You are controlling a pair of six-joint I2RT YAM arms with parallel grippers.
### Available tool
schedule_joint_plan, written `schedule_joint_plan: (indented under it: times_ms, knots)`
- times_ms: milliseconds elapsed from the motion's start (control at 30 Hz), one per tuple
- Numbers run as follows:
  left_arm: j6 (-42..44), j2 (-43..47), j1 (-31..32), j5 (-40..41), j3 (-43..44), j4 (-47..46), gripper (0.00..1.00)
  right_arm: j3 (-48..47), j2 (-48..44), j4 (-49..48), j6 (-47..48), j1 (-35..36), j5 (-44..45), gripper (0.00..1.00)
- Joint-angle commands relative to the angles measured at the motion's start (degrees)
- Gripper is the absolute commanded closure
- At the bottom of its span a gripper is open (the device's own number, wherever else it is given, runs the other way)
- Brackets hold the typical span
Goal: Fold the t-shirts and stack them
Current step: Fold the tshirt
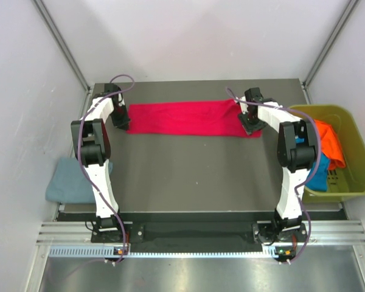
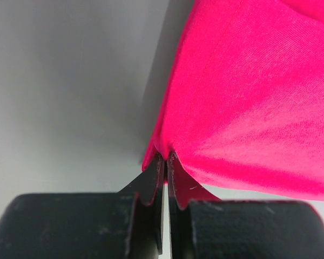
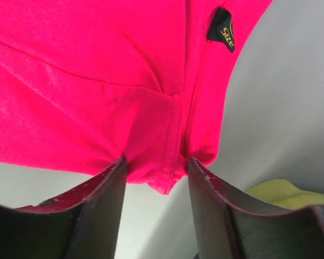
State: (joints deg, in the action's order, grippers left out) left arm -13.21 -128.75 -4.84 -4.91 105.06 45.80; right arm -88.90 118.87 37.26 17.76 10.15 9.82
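Grey table [image 1: 188, 176] bears the crimson t-shirt [image 1: 182, 118], a long flat band

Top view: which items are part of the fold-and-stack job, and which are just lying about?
Job: crimson t-shirt, grey-blue t-shirt, orange t-shirt, turquoise t-shirt, left gripper, right gripper.
Lying about: olive-green bin, table.

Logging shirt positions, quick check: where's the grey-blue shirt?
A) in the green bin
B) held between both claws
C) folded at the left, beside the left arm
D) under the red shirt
C: the grey-blue shirt lies folded beside the left arm; the bin holds only the orange shirt and the turquoise shirt.
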Motion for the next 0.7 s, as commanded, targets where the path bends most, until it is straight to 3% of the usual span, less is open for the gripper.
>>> schedule_joint_plan:
  times_ms: [0, 300, 433, 667]
  knots:
    - [0.91, 3.06, -0.08, 1.04, -1.26, -0.10, 1.00, 0.92, -3.82, 2.65, -1.14, -1.28, 0.37, 0.49]
    - [0.91, 3.42, -0.08, 1.04, -1.34, -0.10, 1.00, 1.80, -5.76, 2.91, -1.06, -2.33, -0.59, 0.51]
    - [1.00, 3.77, 0.01, 1.22, -1.43, -0.10, 1.00, 2.24, -3.56, 2.56, -0.80, -2.94, -1.91, 0.60]
    - [1.35, 5.52, 0.01, 1.57, -3.63, -0.01, 1.00, -2.40, 1.88, 2.38, -0.27, -3.39, -3.23, 0.66]
